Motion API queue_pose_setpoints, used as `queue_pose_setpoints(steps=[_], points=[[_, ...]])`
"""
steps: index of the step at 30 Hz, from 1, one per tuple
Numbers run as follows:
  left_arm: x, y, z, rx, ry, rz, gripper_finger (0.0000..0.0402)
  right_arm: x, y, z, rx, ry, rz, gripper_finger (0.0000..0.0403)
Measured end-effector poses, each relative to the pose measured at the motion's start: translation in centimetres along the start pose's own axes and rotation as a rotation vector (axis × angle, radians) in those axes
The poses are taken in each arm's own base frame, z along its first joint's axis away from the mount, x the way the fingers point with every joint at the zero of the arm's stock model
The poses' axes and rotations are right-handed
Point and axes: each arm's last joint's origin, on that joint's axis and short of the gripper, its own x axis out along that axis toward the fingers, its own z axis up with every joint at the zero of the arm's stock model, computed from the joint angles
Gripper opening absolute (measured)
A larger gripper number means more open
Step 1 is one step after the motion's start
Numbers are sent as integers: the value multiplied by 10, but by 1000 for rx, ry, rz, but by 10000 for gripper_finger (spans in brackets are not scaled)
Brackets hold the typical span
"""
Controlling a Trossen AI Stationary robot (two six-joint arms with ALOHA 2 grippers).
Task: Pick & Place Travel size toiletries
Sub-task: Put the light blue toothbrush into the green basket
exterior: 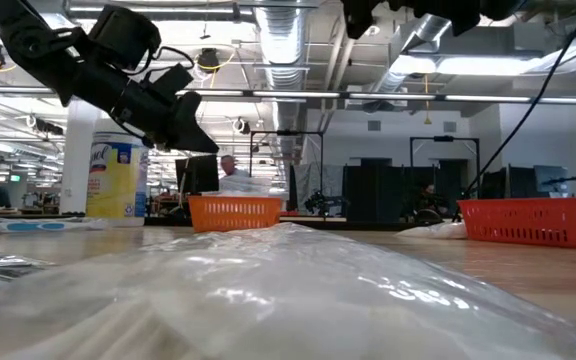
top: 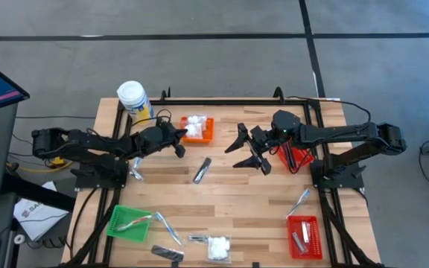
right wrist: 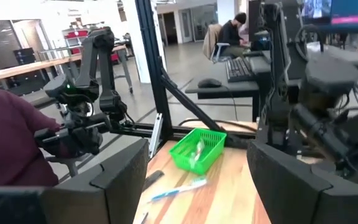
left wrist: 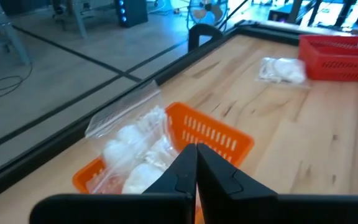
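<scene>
**Left gripper closed and empty by the orange basket; right gripper wide open mid-table**

Left gripper (top: 179, 141): fingers pressed together, nothing between them; it sits just beside the orange basket (top: 198, 130) at the table's far edge; left wrist view confirms the closed tips (left wrist: 196, 171) right above that basket's (left wrist: 213, 137) rim, white lumpy packets (left wrist: 135, 158) in clear wrap piled inside; high view shows only a white blob (top: 194, 124) there.

Right gripper (top: 248, 152): jaws spread wide, empty, above bare wood near centre; right wrist view shows both fingers (right wrist: 120, 177) apart with a green basket (right wrist: 197, 149) and a thin stick (right wrist: 176, 190) beyond.

High view only: dark sachet (top: 202, 170) loose mid-table; white packet (top: 218, 247) and another sachet (top: 168, 254) at the near edge; green basket (top: 127, 223) near-left; red basket (top: 304, 237) near-right; white-lidded jar (top: 132, 99) at far-left corner.

Low view: clear wrap (exterior: 298, 290) fills the foreground, hiding most of the table; left gripper (exterior: 183, 125) hangs off the surface, jar (exterior: 115, 180) behind it; right gripper barely enters at top.
</scene>
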Motion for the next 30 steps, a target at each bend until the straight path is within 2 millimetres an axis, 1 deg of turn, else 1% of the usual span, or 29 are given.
queue_pose_setpoints(steps=[8, 11, 13, 15, 18, 21, 25, 28, 30], points=[[-5, -8, 1, 6, -15, -41, 0, 0, 0, 0, 3, 1, -2, 265], [-6, -11, 2, 8, -16, -93, 0, -1, 0, 0, 26, 3, 4, 265], [-9, -14, 4, 5, -27, -150, 0, -6, 5, 4, 53, 4, 33, 265], [-12, -17, 7, 2, -42, -215, 0, -13, 12, 12, 31, -9, 72, 265], [-23, -22, 15, -5, -83, -310, 0, -22, 30, 21, -23, -8, 120, 265], [-36, -27, 24, 8, -142, -433, 0, -29, 48, 22, -60, 20, 157, 265], [-57, -32, 36, 6, -220, -631, 0, -33, 68, 28, -129, 0, 173, 265], [-72, -32, 41, -38, -228, -689, 0, -32, 78, 28, -154, -9, 169, 265], [-80, -29, 41, -52, -190, -679, 0, -31, 82, 28, -166, -13, 169, 265]])
